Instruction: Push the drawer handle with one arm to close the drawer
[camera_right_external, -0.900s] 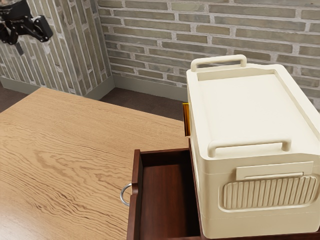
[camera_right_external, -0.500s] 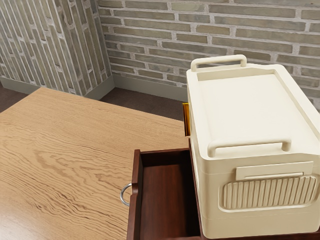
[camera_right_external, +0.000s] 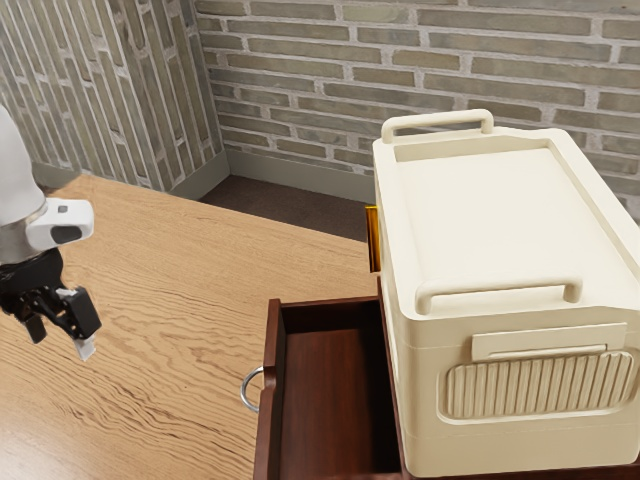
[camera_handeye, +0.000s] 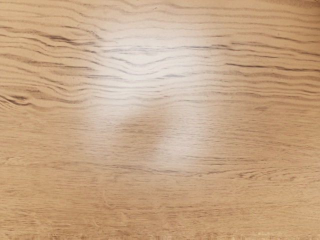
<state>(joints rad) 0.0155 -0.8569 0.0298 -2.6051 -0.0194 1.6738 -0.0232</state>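
My black gripper is at the exterior view's left edge, above the wooden table, its two fingers apart with nothing between them. The dark red-brown drawer stands pulled out from under a cream box, and its inside is visible. On the drawer's front sits a curved silver handle, well away from the gripper toward the exterior view's right. Part of the drawer is cut off by the lower edge of that view.
The big cream box with two raised bars on top stands beside and above the drawer. A shiny gold piece sticks out at its far side. Wood-grained tabletop lies beneath my hand in the wrist view. Brick walls rise behind.
My gripper was high at the exterior view's upper left, then out of that view; now it is back, much lower, over the table. Drawer and handle have not moved.
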